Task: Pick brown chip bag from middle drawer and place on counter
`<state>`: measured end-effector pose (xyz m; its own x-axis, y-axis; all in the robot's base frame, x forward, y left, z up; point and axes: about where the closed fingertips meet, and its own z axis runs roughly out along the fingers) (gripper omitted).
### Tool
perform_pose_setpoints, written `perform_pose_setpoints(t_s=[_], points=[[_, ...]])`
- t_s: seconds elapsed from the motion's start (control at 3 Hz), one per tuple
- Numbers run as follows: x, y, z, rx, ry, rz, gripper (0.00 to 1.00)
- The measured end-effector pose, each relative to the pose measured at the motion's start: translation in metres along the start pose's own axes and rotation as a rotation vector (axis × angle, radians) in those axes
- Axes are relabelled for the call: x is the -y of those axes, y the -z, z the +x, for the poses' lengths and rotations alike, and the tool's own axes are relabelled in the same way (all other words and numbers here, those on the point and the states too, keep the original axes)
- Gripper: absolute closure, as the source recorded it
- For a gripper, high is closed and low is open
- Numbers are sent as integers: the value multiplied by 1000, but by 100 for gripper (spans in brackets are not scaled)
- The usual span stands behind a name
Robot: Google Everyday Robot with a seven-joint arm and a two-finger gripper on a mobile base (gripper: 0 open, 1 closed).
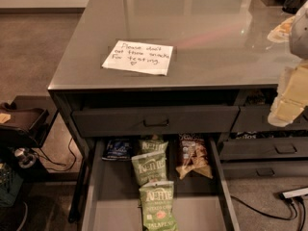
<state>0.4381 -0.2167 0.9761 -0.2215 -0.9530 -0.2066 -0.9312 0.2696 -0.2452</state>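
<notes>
The gripper (pixel 288 97) hangs at the far right, pale and blurred, about level with the tabletop's (pixel 202 32) front lip. Whether it is spread or closed I cannot tell. The brown chip bag (pixel 193 157) lies well apart from it, lower and to its left. The bag is flat in the pulled-out middle drawer (pixel 115 196), just right of the green Kettle bags (pixel 150 166). A handwritten note (pixel 138 57) sits on the tabletop.

The blurred pale tool (pixel 290 97), at the right side of the surface (pixel 202 37), is cut off by the right edge. The middle drawer (pixel 115 207) and nearest green bag (pixel 158 208) run off the bottom; the drawer front (pixel 154 121) above hides the top edge of the brown chip bag (pixel 192 157).
</notes>
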Motion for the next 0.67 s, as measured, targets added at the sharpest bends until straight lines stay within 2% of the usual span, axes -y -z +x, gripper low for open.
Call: perform_pose_setpoints(t_s=[0.67], points=[[0,-5,1,15,-6,7,0]])
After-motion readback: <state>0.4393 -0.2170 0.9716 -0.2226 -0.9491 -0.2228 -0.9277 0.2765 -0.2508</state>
